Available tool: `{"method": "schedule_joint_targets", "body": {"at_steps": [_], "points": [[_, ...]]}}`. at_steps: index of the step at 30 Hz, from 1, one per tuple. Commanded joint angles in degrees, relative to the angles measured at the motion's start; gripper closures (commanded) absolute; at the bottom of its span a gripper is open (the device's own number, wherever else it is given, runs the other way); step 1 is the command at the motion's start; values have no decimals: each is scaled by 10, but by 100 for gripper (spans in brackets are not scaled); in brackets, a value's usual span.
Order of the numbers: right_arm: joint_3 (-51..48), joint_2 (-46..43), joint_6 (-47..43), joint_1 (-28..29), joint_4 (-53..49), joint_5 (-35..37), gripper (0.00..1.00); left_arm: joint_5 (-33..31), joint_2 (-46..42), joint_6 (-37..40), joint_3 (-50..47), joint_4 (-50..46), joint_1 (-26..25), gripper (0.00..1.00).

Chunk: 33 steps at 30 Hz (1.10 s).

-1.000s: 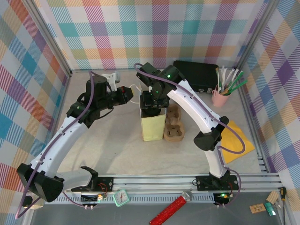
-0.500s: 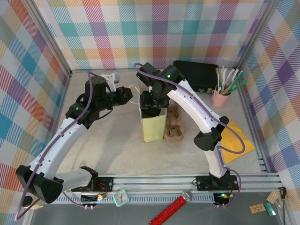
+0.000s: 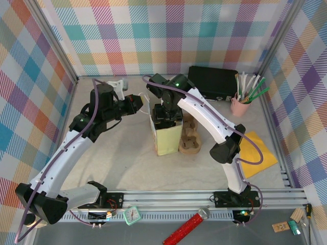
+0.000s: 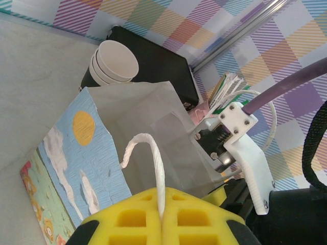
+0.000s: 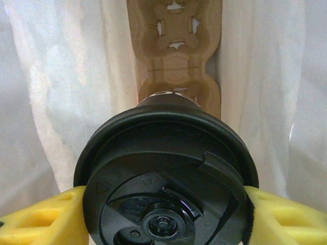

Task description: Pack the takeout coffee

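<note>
Since the right fingers are down in the mouth of the paper bag with the takeout coffee between them, I think I am at the step of lowering the cup into the bag. The bag stands near the middle of the counter.

The right fingers are gripping the coffee. A yellow pad presses on each side of it. The cup hangs upright, lid up, with the bag's white walls on both sides.

My left fingers are shut tight on the bag's white string handle. I think that pull holds the mouth open.

Next I think I must go down slowly and hold the cup straight. I should let go only when its bottom sits on the bag's floor, and I cannot see that floor. I should not drop the handle before that, or the bag may tip.

From above, a brown cup tray sits just beside the bag, on its right. Farther back, a stack of bare paper cups sits by a black case at the far edge of the counter.
</note>
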Motion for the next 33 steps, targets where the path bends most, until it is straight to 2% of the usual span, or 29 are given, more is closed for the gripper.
{"method": "schedule_joint_targets", "body": {"at_steps": [1, 16, 33], "points": [[-7, -14, -8, 3, -100, -3, 37, 12, -11, 1, -13, 7, -5, 100], [-2, -3, -20, -4, -99, -10, 37, 34, -18, -5, -31, 30, -24, 100], [27, 31, -45, -18, -100, -31, 37, 27, -15, -9, -31, 30, -34, 100]]}}
